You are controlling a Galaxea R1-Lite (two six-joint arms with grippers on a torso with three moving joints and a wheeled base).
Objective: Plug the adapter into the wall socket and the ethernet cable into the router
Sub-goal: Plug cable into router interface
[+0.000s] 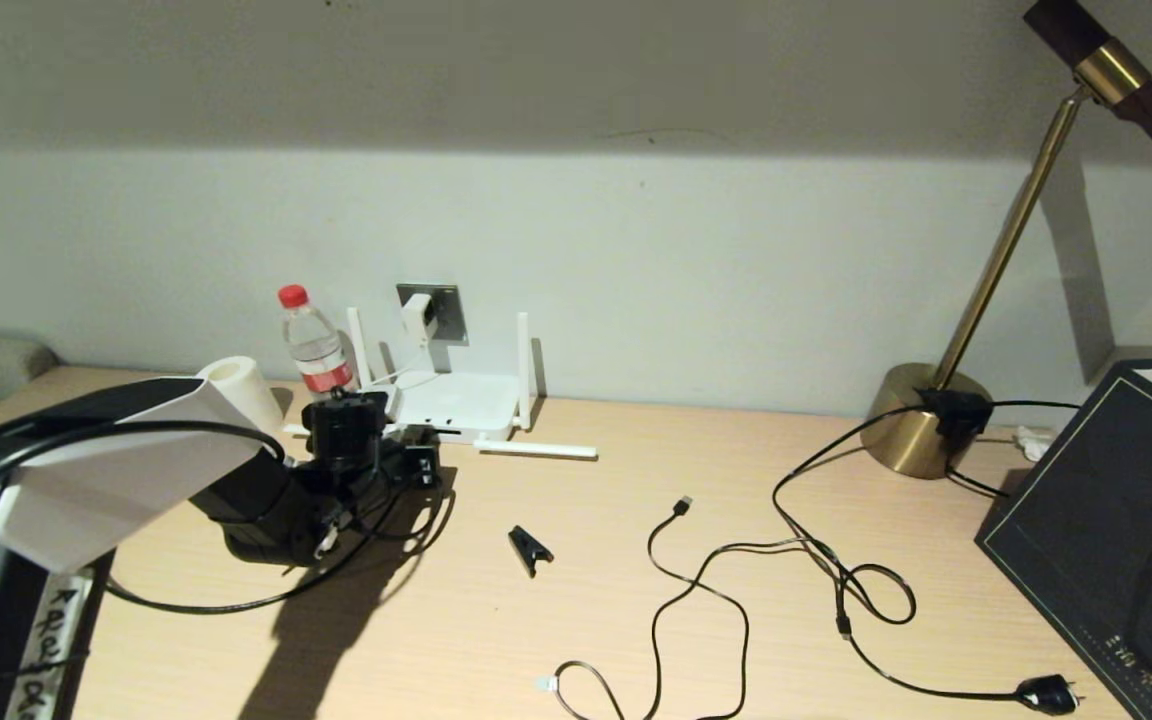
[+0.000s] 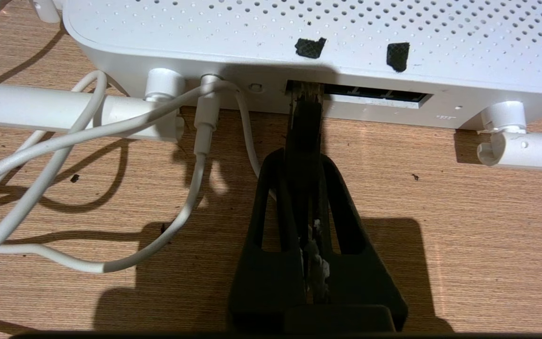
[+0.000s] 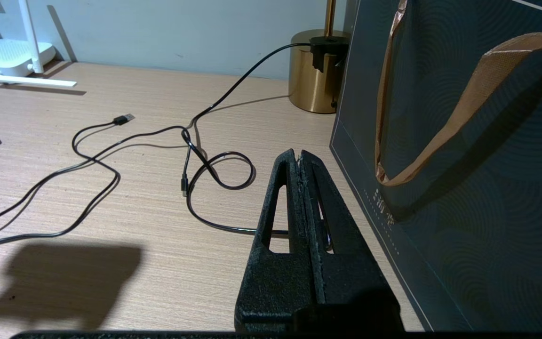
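Note:
The white router [image 1: 451, 405] lies flat against the wall, with its dark port slot [image 2: 374, 94] facing me. My left gripper [image 2: 305, 157] is shut on the black boot of the ethernet cable [image 2: 305, 125]. The cable's clear connector sits in the left end of the port slot; how deep it goes is hidden. In the head view the left gripper [image 1: 420, 464] is right in front of the router. The white adapter [image 1: 418, 316] sits in the grey wall socket [image 1: 446, 312], and its white cord [image 2: 195, 155] runs into the router. My right gripper [image 3: 299, 155] hangs shut and empty over the table beside a dark bag.
A water bottle [image 1: 314, 345] and a white roll [image 1: 241, 390] stand left of the router. A black clip [image 1: 531, 548], a USB-tipped cable [image 1: 681, 505] and a cable with a power plug [image 1: 1046, 692] lie mid-table. A brass lamp base [image 1: 921, 430] and a dark bag [image 1: 1096, 520] stand at the right.

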